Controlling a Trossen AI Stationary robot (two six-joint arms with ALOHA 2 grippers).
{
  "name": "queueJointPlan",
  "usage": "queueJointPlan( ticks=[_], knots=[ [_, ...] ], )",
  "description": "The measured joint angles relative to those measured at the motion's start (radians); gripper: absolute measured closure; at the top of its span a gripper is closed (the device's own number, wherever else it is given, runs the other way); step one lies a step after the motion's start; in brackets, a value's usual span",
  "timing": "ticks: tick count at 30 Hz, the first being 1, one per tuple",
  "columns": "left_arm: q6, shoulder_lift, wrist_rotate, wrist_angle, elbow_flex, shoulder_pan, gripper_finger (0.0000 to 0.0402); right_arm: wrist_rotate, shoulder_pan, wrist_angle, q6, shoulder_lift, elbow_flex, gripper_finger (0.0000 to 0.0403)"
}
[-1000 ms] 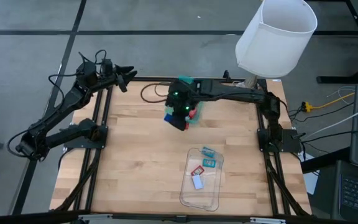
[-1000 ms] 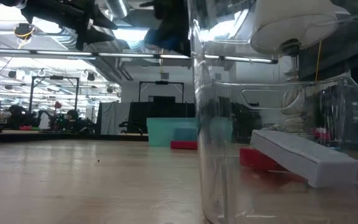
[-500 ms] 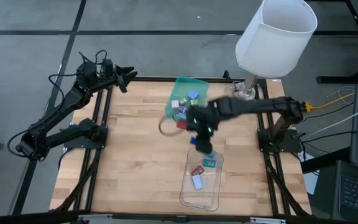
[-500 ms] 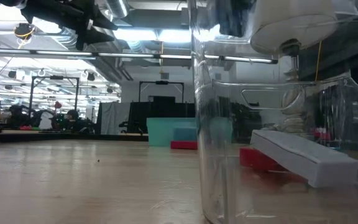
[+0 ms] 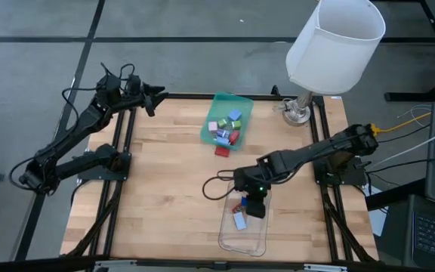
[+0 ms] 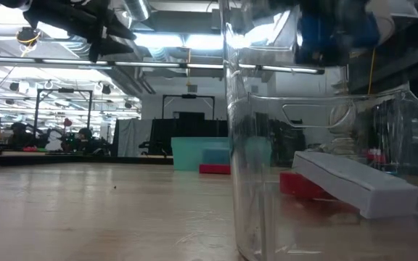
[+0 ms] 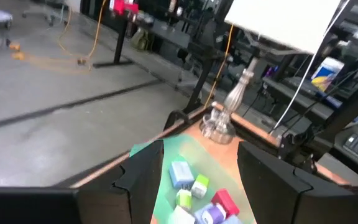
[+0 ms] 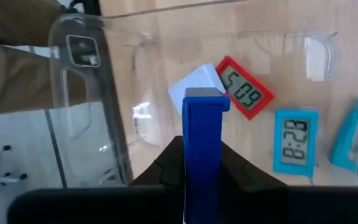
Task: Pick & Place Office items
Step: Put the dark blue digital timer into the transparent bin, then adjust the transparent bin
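Blue flat office item (image 8: 202, 146), clamped edge-on in the right tool (image 5: 254, 204), hangs over the clear tray (image 5: 225, 234) in the placing step, so release comes next; left tool (image 5: 154, 97), half spread and empty, waits at the surface's far corner.

My right gripper (image 5: 254, 208) covers part of the clear plastic tray (image 5: 257, 242) from above. The low view blurs it. My blue flat piece (image 8: 202, 149) hides much of the white piece (image 8: 197, 84).

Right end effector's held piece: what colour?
Blue piece, clearest in the right wrist view.
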Motion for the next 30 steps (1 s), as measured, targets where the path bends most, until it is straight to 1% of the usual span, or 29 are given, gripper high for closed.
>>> queueJointPlan(
  ticks=[4,5,7,12,14,16,19,22,24,26,30],
  knots=[
    [0.001,0.009,0.001,-0.035,0.0,-0.001,0.0199,-0.038,0.0,0.037,-0.001,0.001,-0.085,0.0358],
    [0.001,0.011,0.003,-0.04,0.0,-0.001,0.0199,-0.045,0.0,0.044,-0.001,0.001,-0.097,0.035],
    [0.001,0.013,0.003,-0.04,0.0,-0.001,0.0199,-0.049,0.0,0.053,-0.001,0.001,-0.112,0.0317],
    [-0.005,0.013,0.002,-0.037,0.0,-0.001,0.0199,-0.049,-0.004,0.052,0.001,0.001,-0.121,0.0216],
    [-0.006,0.013,0.001,-0.034,0.0,-0.001,0.0199,-0.049,-0.008,0.052,0.014,0.0,-0.121,0.019],
    [-0.006,0.013,0.0,-0.029,0.0,-0.001,0.0199,-0.051,-0.013,0.052,0.03,-0.01,-0.12,0.0173],
    [-0.006,0.013,-0.001,-0.029,0.0,-0.001,0.0199,-0.052,-0.023,0.048,0.044,-0.037,-0.101,0.0164],
    [-0.007,0.013,-0.001,-0.029,0.0,-0.001,0.0199,-0.031,-0.04,0.043,0.044,-0.084,-0.059,0.0168],
    [-0.011,0.013,-0.001,-0.029,0.0,-0.001,0.0199,0.013,-0.055,0.04,0.045,-0.124,-0.037,0.0175],
    [-0.014,0.013,-0.001,-0.029,0.0,-0.001,0.0199,0.08,-0.08,0.039,0.049,-0.163,-0.023,0.0184],
    [-0.013,0.013,-0.001,-0.029,0.0,-0.001,0.0199,0.203,-0.154,-0.007,0.051,-0.213,-0.023,0.0204]
  ],
)
